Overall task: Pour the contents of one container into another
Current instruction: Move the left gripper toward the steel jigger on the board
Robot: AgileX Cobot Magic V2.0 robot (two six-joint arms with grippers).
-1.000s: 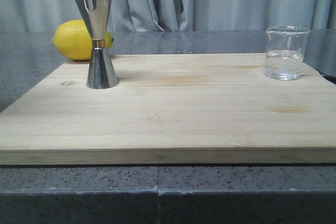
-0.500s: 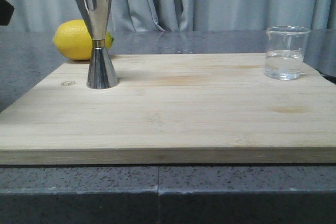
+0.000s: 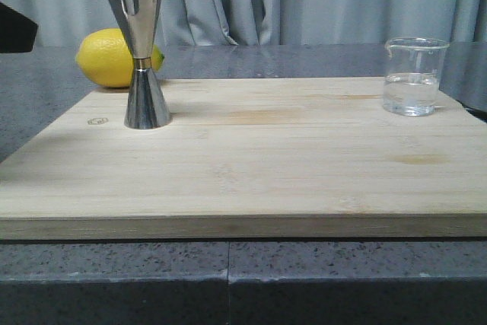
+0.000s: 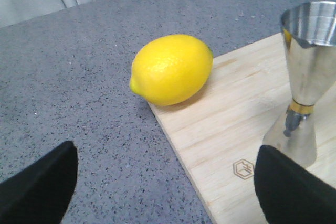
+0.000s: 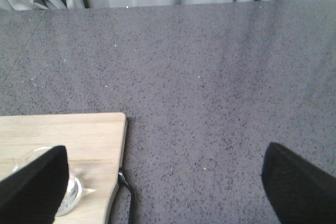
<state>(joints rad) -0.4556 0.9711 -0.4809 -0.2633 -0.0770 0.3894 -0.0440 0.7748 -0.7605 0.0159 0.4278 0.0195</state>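
The steel hourglass jigger [image 3: 141,52] stands upright at the back left of the wooden board [image 3: 251,157]. At the board's back right stands the clear glass beaker [image 3: 415,75], with clear liquid in its lower half. My left gripper [image 4: 167,156] is open over the board's left edge, with the jigger [image 4: 307,77] just past its right finger [image 4: 291,187]; only a dark corner of it [image 3: 15,28] shows in the front view. My right gripper [image 5: 165,153] is open above the grey counter beside the board. The beaker [image 5: 73,192] peeks out next to its left finger [image 5: 31,182].
A yellow lemon [image 3: 112,57] lies on the counter behind the jigger, touching the board's back left corner [image 4: 172,69]. A black cable [image 5: 126,190] runs along the board's right edge. Grey curtains hang behind the speckled grey counter [image 5: 220,77].
A dark part of my left gripper has come further into the front view at the left edge. The jigger, beaker and lemon have not moved.
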